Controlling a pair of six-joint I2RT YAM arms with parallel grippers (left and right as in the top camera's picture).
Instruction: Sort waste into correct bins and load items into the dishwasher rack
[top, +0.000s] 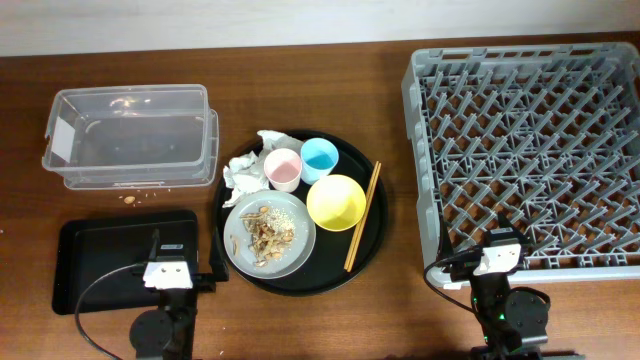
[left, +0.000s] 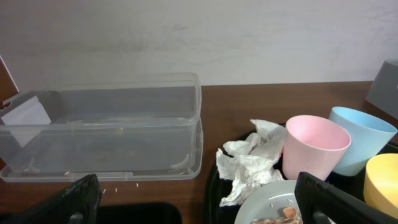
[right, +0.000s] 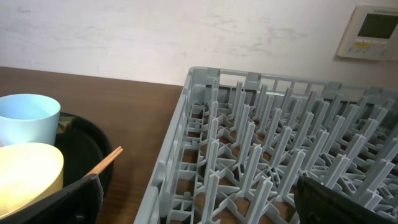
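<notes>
Our left gripper (left: 208, 199) and right gripper (right: 202, 200) stand spread, empty. The tissue (left: 249, 160) lies on the round tray (top: 330, 258) beside the pink cup (left: 314, 149) — light, soft; we would pinch a raised fold.

Soft, even overhead light leaves only faint shadows on the brown wooden desk (top: 400, 300) and small glints on the clear rectangular plastic tub (top: 130, 135). The black fingers (left: 78, 199) of the left claw (left: 198, 186) look blurred at the lower edge.
</notes>
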